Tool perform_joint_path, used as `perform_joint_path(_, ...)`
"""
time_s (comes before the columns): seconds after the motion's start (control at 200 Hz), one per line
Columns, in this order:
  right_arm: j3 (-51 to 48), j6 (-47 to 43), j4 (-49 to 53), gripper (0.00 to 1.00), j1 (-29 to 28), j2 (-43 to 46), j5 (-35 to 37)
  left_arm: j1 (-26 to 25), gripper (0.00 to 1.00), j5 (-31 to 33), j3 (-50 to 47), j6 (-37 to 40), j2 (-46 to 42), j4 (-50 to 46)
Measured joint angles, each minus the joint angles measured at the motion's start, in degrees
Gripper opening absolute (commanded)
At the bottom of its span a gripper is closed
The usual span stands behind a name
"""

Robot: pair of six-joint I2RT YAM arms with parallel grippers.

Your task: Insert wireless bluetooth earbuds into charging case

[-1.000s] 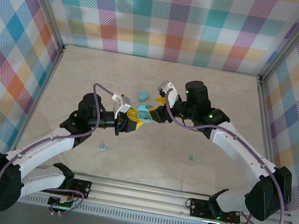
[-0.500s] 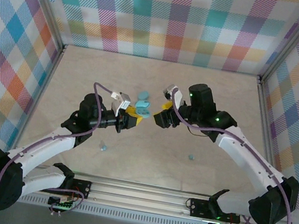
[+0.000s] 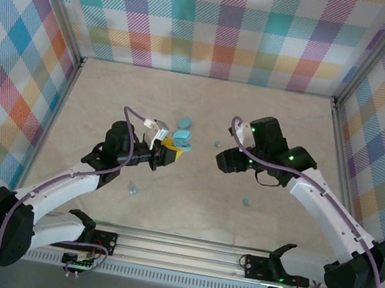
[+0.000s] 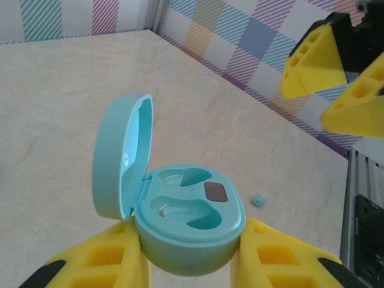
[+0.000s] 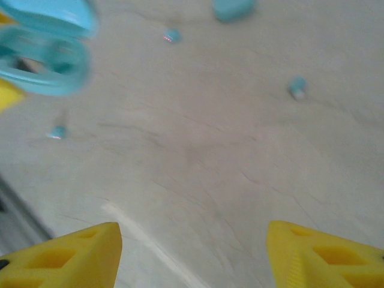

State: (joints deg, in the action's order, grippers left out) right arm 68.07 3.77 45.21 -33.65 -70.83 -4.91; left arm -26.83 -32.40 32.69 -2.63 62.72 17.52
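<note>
Nearest the arm bases, past the aluminium rail (image 3: 181,250), two earbuds lie loose on the beige table (image 3: 96,97): the left earbud (image 3: 134,189) just ahead of the left forearm, and the right earbud (image 3: 246,200) below the right wrist. They lie well apart from each other. Mid-table, the left gripper (image 3: 171,149) pinches the charging case (image 4: 189,219). Its yellow fingers (image 4: 114,258) press on opposite sides of the lower shell. The case is held clear of the table, near the centre and a little left. It is open: the cavity faces up toward the left wrist camera, with both wells showing and a dark patch beside them. The lid (image 4: 120,159) stands roughly upright, hinged on the left-finger side. The long axis cannot be fixed, because the shell is foreshortened in the wrist view and small from above. The right gripper (image 5: 192,255) hangs over bare table to the right of the case, facing it across a gap. Its fingers are spread with nothing between them. Its camera is blurred. Between the two grippers and slightly farther back lies a third earbud (image 3: 216,144). Just behind the case a loose light-blue oval piece (image 3: 184,122) rests on the table, apart from the case. Nothing lies directly between the right gripper and the case mouth. The plaid walls (image 3: 213,28) close the far side.
</note>
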Motion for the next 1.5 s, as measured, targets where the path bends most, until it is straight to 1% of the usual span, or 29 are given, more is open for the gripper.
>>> perform_joint_path(0.075,0.0,1.6,3.8,0.57,1.5,-1.8,3.4,0.0,0.0,0.0,0.0,-0.2,0.5,0.0)
perform_joint_path(0.17,0.1,2.9,8.3,0.48,2.6,-5.7,6.9,0.0,0.0,0.0,0.0,-0.4,0.9,0.0)
perform_joint_path(0.365,0.5,4.5,14.8,0.34,2.8,-14.6,12.0,0.0,0.0,-0.1,0.0,-0.3,0.9,-1.0)
perform_joint_path(0.435,0.4,4.7,15.8,0.31,2.8,-16.5,13.4,0.0,0.0,-0.1,0.0,-0.1,0.7,-1.8)
perform_joint_path(0.595,-1.1,4.6,16.4,0.3,2.8,-17.1,14.8,0.0,0.0,0.0,0.0,0.6,-1.3,-3.7)
perform_joint_path(0.7,-2.0,4.5,17.1,0.36,2.8,-18.4,14.9,0.0,0.0,0.0,0.0,0.7,-1.9,-3.9)
perform_joint_path(0.795,-3.0,4.3,17.4,0.38,2.8,-20.4,14.3,0.0,0.0,0.0,0.0,0.7,-1.9,-3.9)
perform_joint_path(1.045,-3.5,3.8,17.5,0.37,2.5,-26.1,11.3,0.0,0.0,0.0,-0.1,0.8,-1.9,-3.9)
perform_joint_path(1.215,-3.5,3.2,17.5,0.36,2.2,-30.4,10.6,0.0,0.0,0.2,-0.2,1.3,-2.0,-4.1)
perform_joint_path(1.5,-3.5,3.3,17.9,0.37,2.2,-31.5,12.0,0.1,0.0,0.2,-0.2,2.3,-2.1,-4.8)
